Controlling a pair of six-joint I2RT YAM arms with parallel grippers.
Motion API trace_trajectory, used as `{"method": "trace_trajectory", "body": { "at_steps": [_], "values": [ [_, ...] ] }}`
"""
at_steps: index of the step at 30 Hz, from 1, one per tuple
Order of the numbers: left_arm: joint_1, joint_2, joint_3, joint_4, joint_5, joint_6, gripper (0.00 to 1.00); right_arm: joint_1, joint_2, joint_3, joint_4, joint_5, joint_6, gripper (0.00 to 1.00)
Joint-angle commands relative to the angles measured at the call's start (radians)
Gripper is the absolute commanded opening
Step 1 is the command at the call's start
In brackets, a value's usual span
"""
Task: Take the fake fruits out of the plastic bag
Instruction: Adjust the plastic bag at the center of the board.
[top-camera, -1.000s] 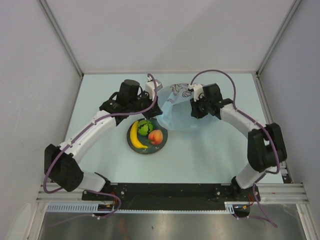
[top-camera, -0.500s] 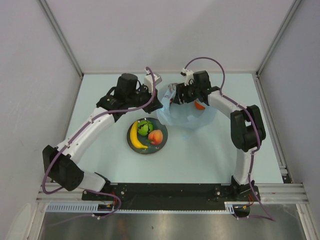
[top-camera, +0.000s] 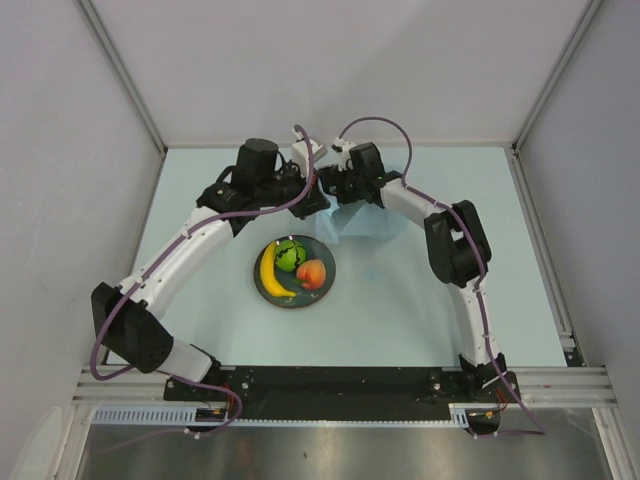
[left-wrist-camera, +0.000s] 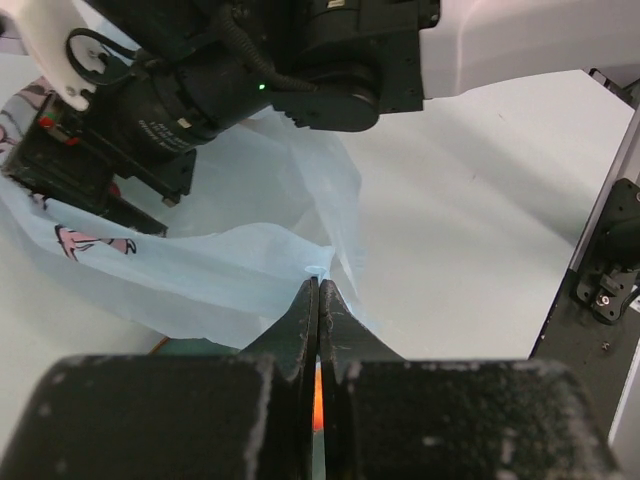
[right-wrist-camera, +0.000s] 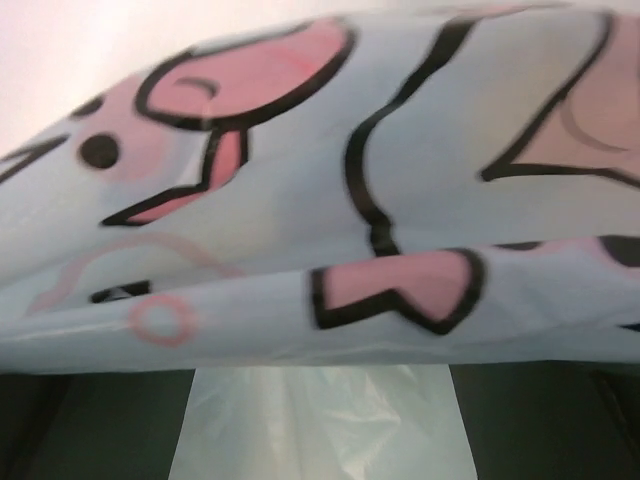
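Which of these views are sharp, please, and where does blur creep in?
Top external: even light, sharp throughout. Left wrist: plastic bag crisp, left claw blurred near the lens. Right wrist: the bag's print fills most of the frame, soft and out of focus.

From above, the arms (top-camera: 398, 200) hide most of the bag (top-camera: 365, 222) and whatever it holds; up close its blurred print runs off both sides, the right gripper (right-wrist-camera: 320, 440) is only dark blurs in the lower corners, and an orange glow (left-wrist-camera: 318, 395) behind the left fingers (left-wrist-camera: 298, 330) cannot be identified.
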Motion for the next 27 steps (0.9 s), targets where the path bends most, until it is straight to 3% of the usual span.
{"method": "trace_trajectory", "body": {
  "at_steps": [1,3,6,7,10,12,16,19,21,23,27],
  "values": [
    [-0.006,-0.017,0.029,0.025,0.073,-0.010,0.00,0.011,0.078,0.116,0.033,0.137,0.003,0.99],
    [-0.008,-0.019,0.025,0.030,0.071,-0.013,0.00,0.019,0.101,0.136,0.042,0.162,-0.033,0.95],
    [-0.009,-0.025,0.011,0.033,0.064,-0.008,0.00,0.022,0.100,0.134,0.068,0.137,-0.083,0.69],
    [-0.009,-0.025,0.008,0.037,0.062,-0.007,0.00,0.022,0.095,0.133,0.073,0.111,-0.113,0.52],
    [-0.009,-0.022,-0.002,0.043,0.053,-0.007,0.00,0.010,0.066,0.131,0.061,0.068,-0.152,0.38],
    [-0.009,-0.020,0.003,0.036,0.033,0.010,0.00,-0.009,0.031,0.117,0.020,0.050,-0.181,0.38],
    [0.003,-0.044,-0.005,0.005,-0.025,0.064,0.00,-0.082,-0.129,-0.053,-0.026,0.082,-0.227,0.50],
    [0.018,-0.078,-0.023,-0.015,-0.039,0.093,0.00,-0.159,-0.333,-0.315,-0.043,0.155,-0.244,0.62],
    [0.022,-0.094,-0.032,-0.030,-0.033,0.122,0.00,-0.203,-0.517,-0.532,-0.083,0.176,-0.264,0.64],
    [0.022,-0.100,-0.032,-0.033,0.000,0.142,0.00,-0.278,-0.673,-0.701,-0.123,0.168,-0.262,0.67],
    [0.011,-0.043,0.000,-0.036,0.143,0.165,0.00,-0.311,-0.791,-0.795,-0.129,0.075,-0.296,0.68]
  ]
}}
